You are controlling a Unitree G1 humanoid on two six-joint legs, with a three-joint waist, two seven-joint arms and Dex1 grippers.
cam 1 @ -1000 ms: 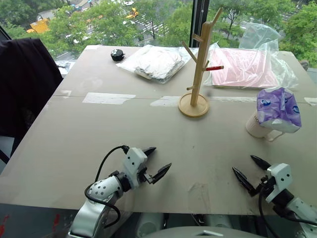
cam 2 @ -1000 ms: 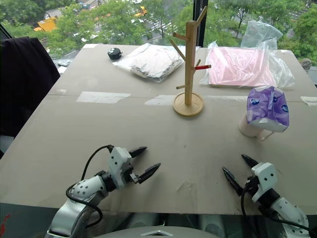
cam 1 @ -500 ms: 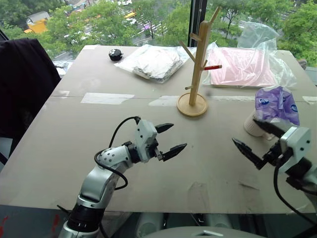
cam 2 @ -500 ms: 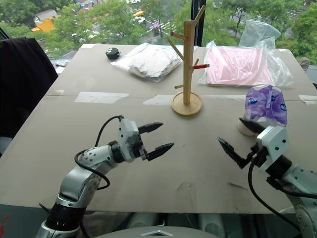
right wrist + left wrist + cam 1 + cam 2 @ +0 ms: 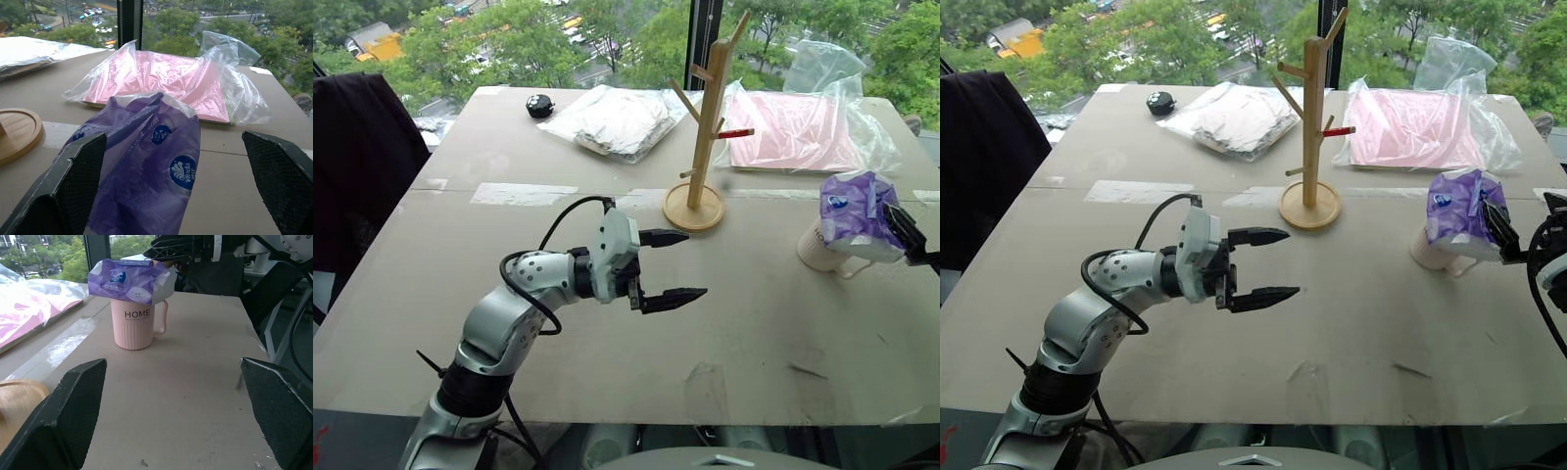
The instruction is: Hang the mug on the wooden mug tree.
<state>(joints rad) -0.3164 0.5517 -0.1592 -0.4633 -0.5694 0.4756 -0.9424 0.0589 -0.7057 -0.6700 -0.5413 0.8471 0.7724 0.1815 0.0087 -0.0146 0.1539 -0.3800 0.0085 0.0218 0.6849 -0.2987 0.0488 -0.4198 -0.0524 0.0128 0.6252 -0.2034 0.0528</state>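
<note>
A: Beige worktop (image 5: 509, 294) by a window over trees. Nearest, the left hand (image 5: 671, 266) hovers mid-worktop, its 2 fingers spread, empty.

B: And the mug (image 5: 137, 323)?

A: Standing at the right, a purple tissue pack (image 5: 862, 211) stuffed in its mouth, handle facing the near edge. The right hand (image 5: 1500, 227) is beside it, fingers wide.

B: Clear the pack first, probably, then grip the wall, keeping the handle free for a peg of the wooden mug tree (image 5: 707, 127) farther back.

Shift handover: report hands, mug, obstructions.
Left hand open over table. Right hand open beside mug. Mug upright, unhung, off mug tree. Purple tissue pack sits on mug's mouth.
</note>
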